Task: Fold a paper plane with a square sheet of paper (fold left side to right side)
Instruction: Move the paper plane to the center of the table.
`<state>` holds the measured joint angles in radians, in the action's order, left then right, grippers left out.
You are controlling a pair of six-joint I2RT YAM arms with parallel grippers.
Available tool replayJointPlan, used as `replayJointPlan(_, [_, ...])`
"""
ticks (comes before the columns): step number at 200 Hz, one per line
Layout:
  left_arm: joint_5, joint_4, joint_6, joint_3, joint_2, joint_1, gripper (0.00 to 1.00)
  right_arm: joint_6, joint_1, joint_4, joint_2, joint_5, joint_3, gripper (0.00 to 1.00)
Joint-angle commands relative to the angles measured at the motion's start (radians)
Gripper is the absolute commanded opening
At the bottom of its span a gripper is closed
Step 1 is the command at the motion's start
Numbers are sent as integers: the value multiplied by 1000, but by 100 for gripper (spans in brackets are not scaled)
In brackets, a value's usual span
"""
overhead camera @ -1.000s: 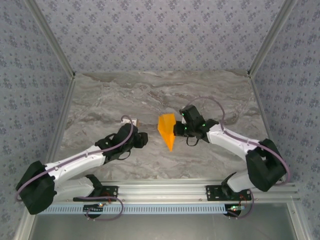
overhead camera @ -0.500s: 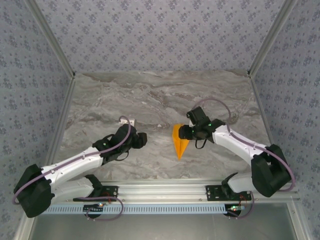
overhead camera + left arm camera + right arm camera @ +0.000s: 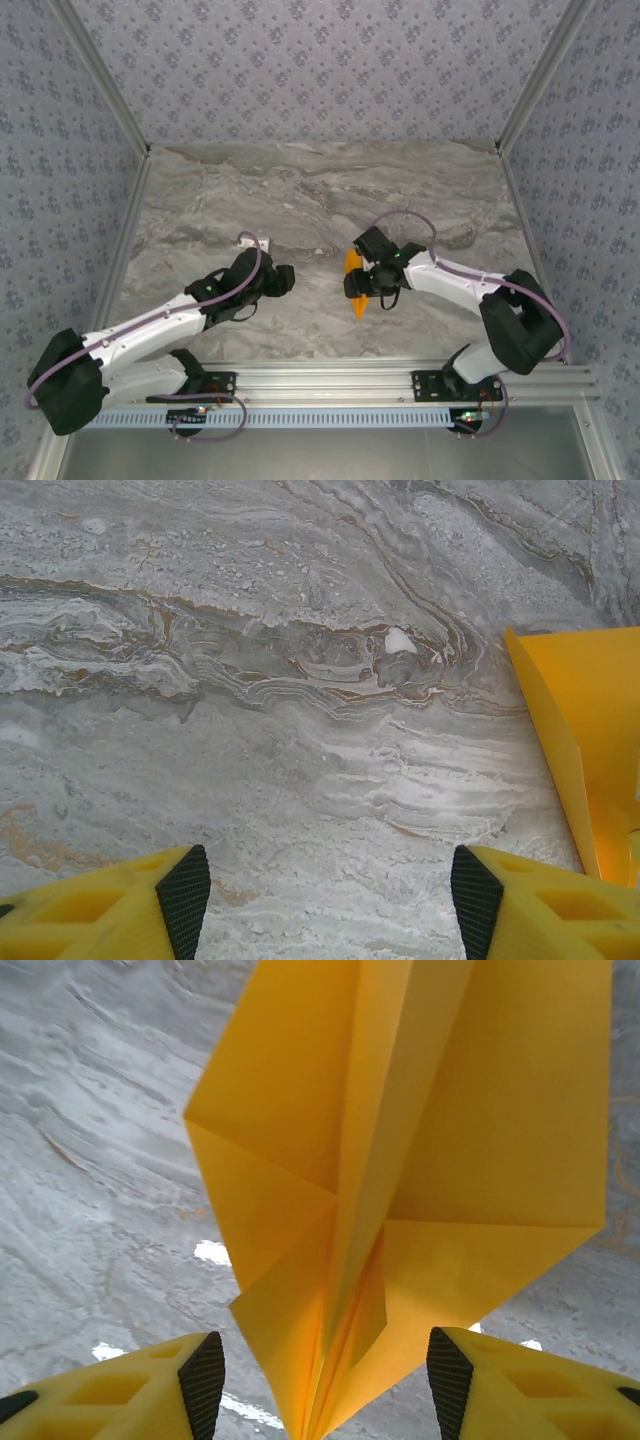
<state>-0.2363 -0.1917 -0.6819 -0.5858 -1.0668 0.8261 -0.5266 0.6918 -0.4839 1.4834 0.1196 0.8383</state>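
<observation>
We judged the task to be near its end: the thin orange-yellow creased paper plane [image 3: 352, 264] already had a slim dart shape and lay on the grey marbled tabletop [image 3: 250, 190], right of centre, with its point toward the arm bases. Whether a further crease or a final pressing was left could not be settled from these views. The right tool [image 3: 364, 284] sat directly over the middle of the dart, so the top external view gave us no more than the wide end and the tip. In the right wrist view the fingers stood apart on either side of the dart's narrow end, not clamped on it, and the layers were plain: a centre crease, two folded wings and diagonal flaps meeting at the spine. The top external view resolved none of these. The left tool [image 3: 284, 278] hovered well apart from the dart on its left. In the left wrist view its fingers stood apart with bare marble between them, and one edge of the dart lay at the right border, standing up off the surface.
</observation>
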Motion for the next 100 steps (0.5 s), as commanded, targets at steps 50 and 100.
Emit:
replayJointPlan(50, [-12, -6, 5, 3, 5, -3, 68, -5, 22, -28, 78, -36, 53, 45])
replayJointPlan(100, [-12, -9, 6, 0, 5, -4, 68, 5, 49, -39, 136, -83, 85, 28])
